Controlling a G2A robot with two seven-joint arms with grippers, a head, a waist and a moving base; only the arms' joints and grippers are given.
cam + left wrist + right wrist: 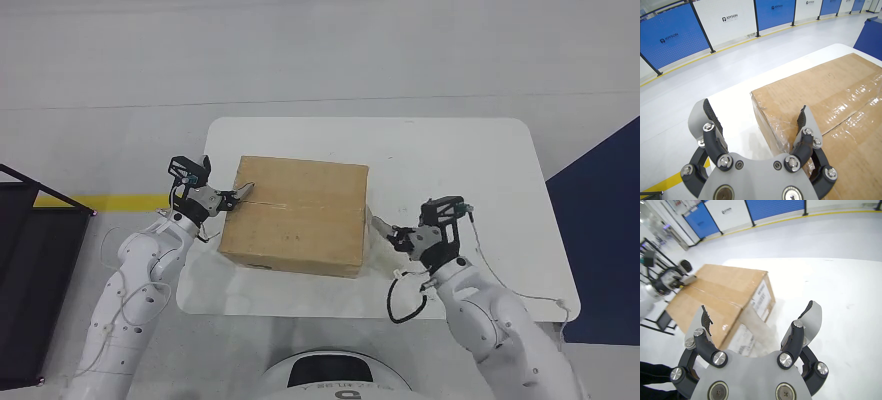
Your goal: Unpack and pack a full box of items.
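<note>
A closed cardboard box (295, 213) sits mid-table, with clear tape along its top seam (851, 115). At the box's left end my left gripper (235, 192) stands open (755, 113). One of its fingers (802, 119) lies over the top near the seam, the other finger (711, 113) over the bare table. Beside the box's right end face my right gripper (383, 228) is open too (758, 313). A pale, blurred strip of tape (757, 325) runs from the seam's end down between its fingers. The box's labelled end face (762, 298) is turned toward it.
The white table (450, 170) has free room behind and to the right of the box. A black rack (30, 260) stands on the floor to the left. A blue panel (610, 230) stands off the table's right edge.
</note>
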